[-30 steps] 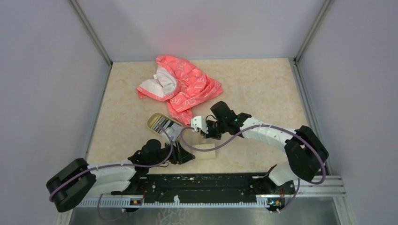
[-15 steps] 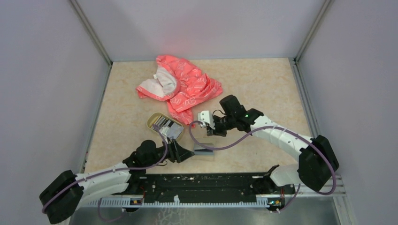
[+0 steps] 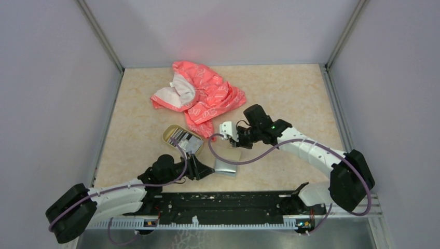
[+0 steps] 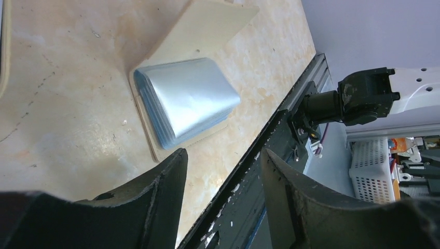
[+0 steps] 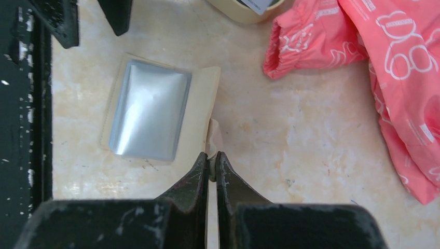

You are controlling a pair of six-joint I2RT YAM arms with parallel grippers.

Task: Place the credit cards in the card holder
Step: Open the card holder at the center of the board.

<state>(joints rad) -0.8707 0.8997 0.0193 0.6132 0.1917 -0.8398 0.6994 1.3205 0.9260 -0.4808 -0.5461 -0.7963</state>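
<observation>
The card holder [image 3: 227, 165] lies open on the table near the front rail, its blue-grey lining [image 4: 187, 98] bulging upward. My right gripper [image 5: 211, 163] is shut on the edge of the holder's tan flap [image 5: 200, 109] and holds it raised, seen from above as the right gripper [image 3: 236, 144]. Just left of the holder, my left gripper [image 4: 223, 155] is open with nothing between its fingers; from above the left gripper [image 3: 205, 170] sits low by the rail. Striped credit cards [image 3: 182, 139] lie in the oval dish [image 3: 168, 134].
A pink-red patterned cloth [image 3: 202, 96] lies crumpled behind the dish and reaches close to the right arm [image 5: 373, 52]. The black base rail [image 3: 233, 202] runs along the near edge, right beside the holder [image 4: 270, 155]. Grey walls enclose the table.
My right gripper has drawn back to the right with the flap, and the holder has come open so its blue-grey lining shows. The left arm has shifted slightly.
</observation>
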